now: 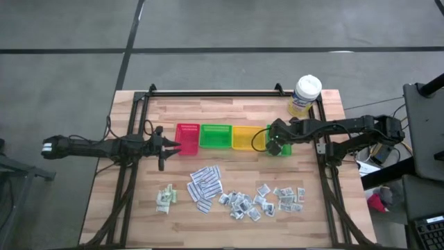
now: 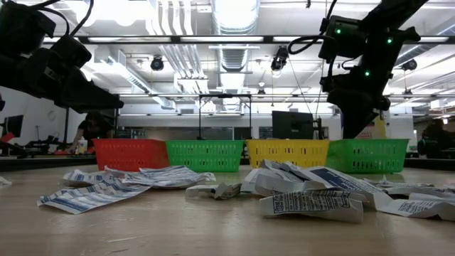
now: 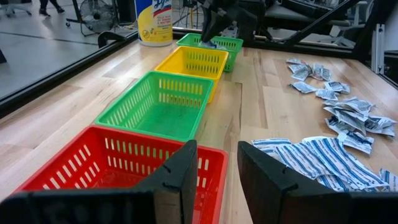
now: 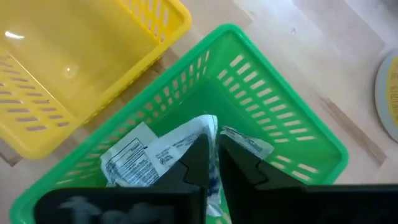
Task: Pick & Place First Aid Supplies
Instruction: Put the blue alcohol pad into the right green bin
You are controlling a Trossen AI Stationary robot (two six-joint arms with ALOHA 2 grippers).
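A crinkled white paper packet [image 4: 163, 154] with dark print lies in the far green tray [image 4: 261, 112], a slotted plastic basket at the end of the row beside the yellow tray [image 4: 68, 68]. The right gripper [image 4: 211, 163] hangs just above it inside that tray; its dark fingers stand a narrow slit apart with the packet's upper edge between their tips, and whether they still pinch it I cannot tell.

The other supplies lie loose on the pale wooden table [image 1: 139, 222], near its front: long white strips with blue print [image 1: 205, 185], small grey-white squares [image 1: 243, 203], more packets [image 1: 288, 196] to their right, and a few pale green sachets [image 1: 165, 198] to the left.

The left gripper [image 3: 214, 163] hovers just beside the red tray [image 3: 81, 171], at the other end of the row; its fingers are parted around nothing. A white-lidded tub with a yellow label [image 1: 305, 94] stands at the back.
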